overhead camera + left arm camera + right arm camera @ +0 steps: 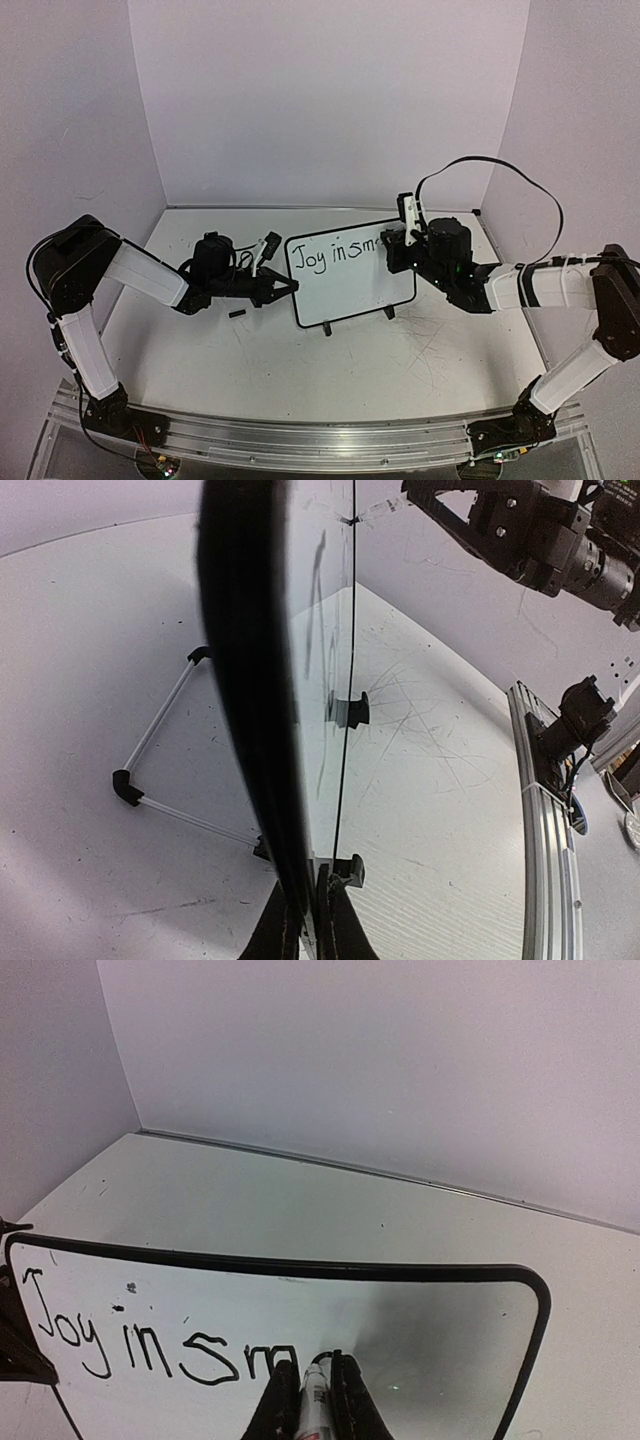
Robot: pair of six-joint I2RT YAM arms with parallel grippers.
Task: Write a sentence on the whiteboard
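1. The whiteboard (350, 285) stands upright on its two feet (327, 329) near the back middle of the worktop (300, 380). Its long axis runs left to right, and its face is towards the arms. There's just the one board.
2. Two arms, one at each short end. The left fingers (308, 920) are clamped on the board's left frame edge, so that arm looks like the steadying one. The right fingers (318, 1370) are shut on the one marker (312, 1405).
3. The marker's tip is on the board face, up in the right half of the top line.
4. The sentence (160, 1345) is one line reading "Joy in sm", with the tip at its right end.
5. What matters next, I'd say: bare board lies to the right of the tip along the long axis and below the line. The right arm is the nearer one, so it'd stroke rightwards and then drop down.
6. One small black bit (237, 314) lies on the worktop under the left arm. I can't tell what it is.
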